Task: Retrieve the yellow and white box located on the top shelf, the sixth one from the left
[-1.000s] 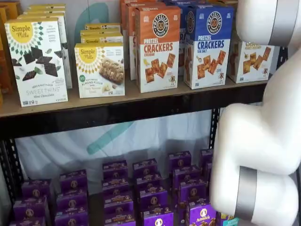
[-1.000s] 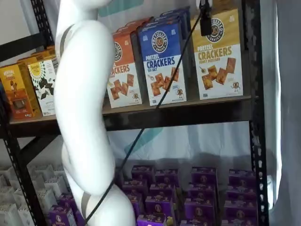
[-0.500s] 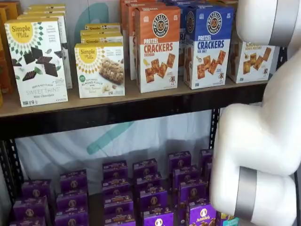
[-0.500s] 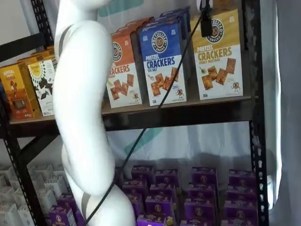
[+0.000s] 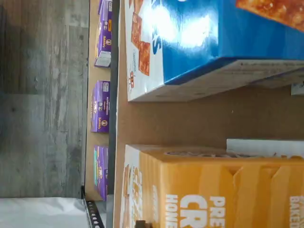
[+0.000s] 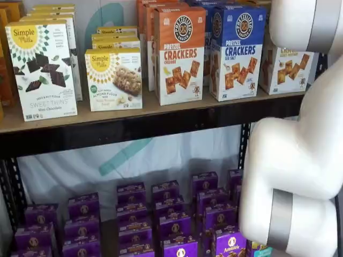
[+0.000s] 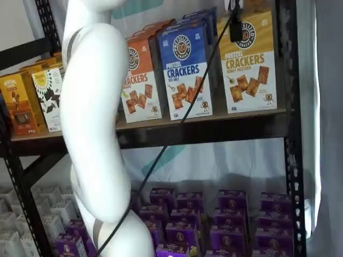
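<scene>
The yellow and white box (image 7: 251,64) is found upright at the right end of the top shelf (image 7: 214,129), right by the black upright. Its yellow top with the round black logo and the white lower half with square crackers are shown clearly in a shelf view. In a shelf view (image 6: 286,67) only the lower part of it is seen, since the rest is covered by the white arm (image 6: 300,160).

The blue-topped carton (image 7: 186,69) is placed just beside it on its left, and the orange-topped carton (image 7: 140,80) is next to that. In the wrist view, which is turned on its side, the yellow and white box (image 5: 213,190) is caught very close up. The blue-topped carton (image 5: 213,42) is next to it, with a bare strip of tan board left between the two.

As for the tool (image 7: 235,35), only one black finger is seen. It hangs from the view's top edge in front of the box's yellow top, right by the logo, with a cable (image 7: 177,126) running down from it across the shelf front. Whether it's released or clenched on the box can't be told from this.

Small purple boxes (image 6: 171,214) are lined up in rows on the lower level, and a couple of Simple Mills boxes (image 6: 42,69) are stood further left on the top shelf.
</scene>
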You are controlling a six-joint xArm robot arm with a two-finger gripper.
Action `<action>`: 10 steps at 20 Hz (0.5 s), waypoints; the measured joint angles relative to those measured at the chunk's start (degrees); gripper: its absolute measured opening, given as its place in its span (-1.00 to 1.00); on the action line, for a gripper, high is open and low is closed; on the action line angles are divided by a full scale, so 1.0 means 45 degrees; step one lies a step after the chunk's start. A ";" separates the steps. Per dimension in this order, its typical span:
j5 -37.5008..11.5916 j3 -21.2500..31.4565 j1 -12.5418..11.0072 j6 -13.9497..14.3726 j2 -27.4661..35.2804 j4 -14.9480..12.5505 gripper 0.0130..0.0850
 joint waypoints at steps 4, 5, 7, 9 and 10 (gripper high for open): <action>0.0036 0.0009 -0.0040 -0.0016 -0.0029 0.0051 0.33; 0.0068 -0.0008 -0.0052 -0.0018 -0.0028 0.0062 0.33; 0.0192 -0.0081 -0.0061 -0.0020 -0.0010 0.0029 0.33; 0.0408 -0.0188 -0.0087 -0.0014 0.0007 0.0015 0.33; 0.0526 -0.0243 -0.0104 -0.0004 0.0014 0.0022 0.33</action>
